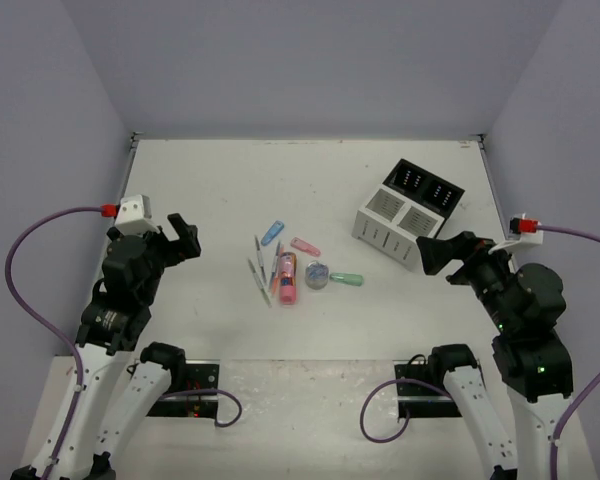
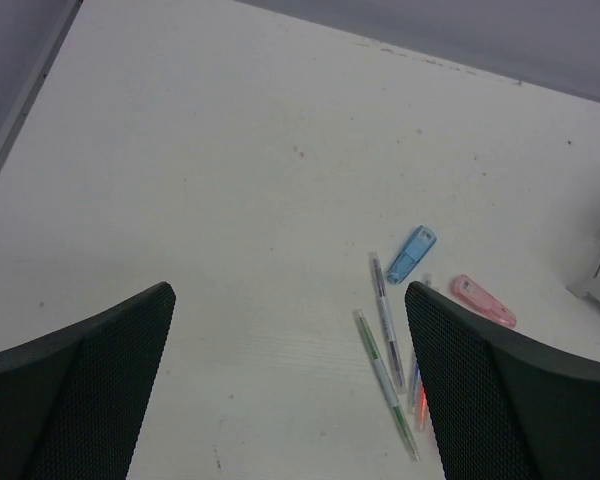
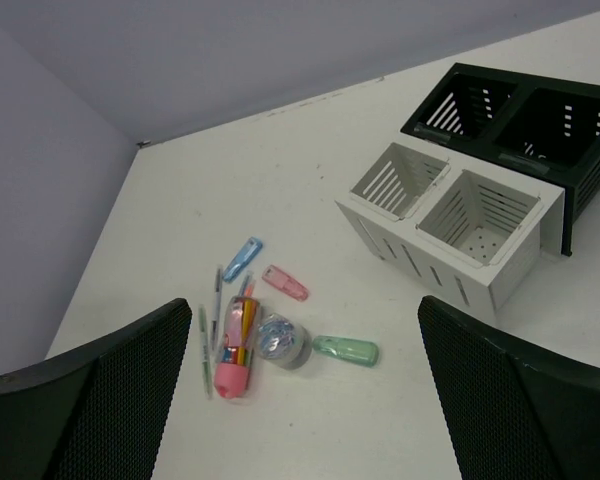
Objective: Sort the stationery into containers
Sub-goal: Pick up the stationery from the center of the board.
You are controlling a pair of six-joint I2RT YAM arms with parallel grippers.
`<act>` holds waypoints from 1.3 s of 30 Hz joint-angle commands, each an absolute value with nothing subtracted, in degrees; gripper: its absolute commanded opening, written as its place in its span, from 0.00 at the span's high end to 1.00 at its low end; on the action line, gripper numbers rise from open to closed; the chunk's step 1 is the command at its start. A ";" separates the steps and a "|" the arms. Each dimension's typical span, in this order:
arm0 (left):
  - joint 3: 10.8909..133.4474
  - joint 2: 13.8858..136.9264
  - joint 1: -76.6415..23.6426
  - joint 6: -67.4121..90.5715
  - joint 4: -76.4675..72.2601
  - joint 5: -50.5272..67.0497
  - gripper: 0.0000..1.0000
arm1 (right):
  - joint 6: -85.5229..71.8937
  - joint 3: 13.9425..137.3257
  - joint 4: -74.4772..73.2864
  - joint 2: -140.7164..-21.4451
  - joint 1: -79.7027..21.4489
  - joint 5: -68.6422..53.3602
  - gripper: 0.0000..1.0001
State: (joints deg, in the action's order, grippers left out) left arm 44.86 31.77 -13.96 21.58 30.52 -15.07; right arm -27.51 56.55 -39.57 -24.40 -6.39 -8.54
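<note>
Stationery is lying on the desk between the left end effector and the right end effector, both gaping empty. From the left wrist, pens are lying ahead-right. From the right wrist, containers are sitting ahead-right; straddling one piece squarely is looking wisest.

Everything lies on the table, placed here from the cylinder. The pens lie just beside it on its left. The disc sits just beside it on its right, with the near capsule beyond the disc. Behind the cylinder lie the rear-left capsule and the rear-right capsule. The organizer stands well apart, to the right and behind, its nearer half towards the cylinder and its farther half behind that.
</note>
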 commanded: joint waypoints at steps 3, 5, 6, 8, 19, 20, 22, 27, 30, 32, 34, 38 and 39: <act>44.88 31.46 -14.18 20.74 28.97 -14.85 0.00 | -28.86 55.31 -36.30 -23.61 -6.24 -9.99 0.01; 44.82 31.25 -14.24 20.74 28.92 -14.85 0.00 | -28.99 55.22 -35.65 -23.77 -6.24 -11.15 0.01; 44.82 31.20 -14.24 20.75 28.92 -14.84 0.00 | -29.14 54.91 -34.68 -23.80 -6.24 -12.45 0.01; 44.80 31.23 -14.24 20.80 28.89 -14.59 0.00 | -29.73 53.91 -31.44 -23.99 -6.24 -16.65 0.01; 44.65 32.16 -14.24 20.48 28.47 -13.27 0.00 | -25.33 65.67 -39.65 -57.72 -44.04 15.75 0.01; 44.56 32.08 -14.24 20.48 28.39 -13.18 0.00 | -25.85 66.74 -40.53 -61.11 -45.20 17.34 0.01; 44.45 31.99 -14.24 20.48 28.27 -12.95 0.00 | -26.45 69.04 -40.80 -69.19 -47.05 18.81 0.01; 44.35 31.87 -14.24 20.39 28.21 -12.66 0.00 | -26.89 71.82 -38.00 -81.07 -49.22 18.16 0.01; 44.31 31.60 -14.24 20.43 28.16 -12.66 0.00 | -26.39 73.17 -37.72 -87.00 -49.31 17.73 0.01; 44.26 31.55 -14.33 20.39 28.13 -12.48 0.00 | -25.64 74.41 -37.02 -91.76 -49.26 14.78 0.03; 44.22 31.47 -14.33 20.39 28.06 -12.39 0.00 | -25.78 74.88 -36.98 -95.23 -49.22 15.00 0.05; 44.26 31.16 -14.41 20.39 28.13 -12.35 0.00 | -25.84 74.58 -35.40 -98.24 -49.31 13.78 0.07; 44.21 31.11 -14.41 20.39 28.09 -12.27 0.00 | -25.87 74.60 -35.05 -98.68 -49.31 12.68 0.07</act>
State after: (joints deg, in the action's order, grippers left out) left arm 44.35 31.79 -13.98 21.49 30.44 -13.42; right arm -26.26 72.64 -37.29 -97.78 -49.12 14.08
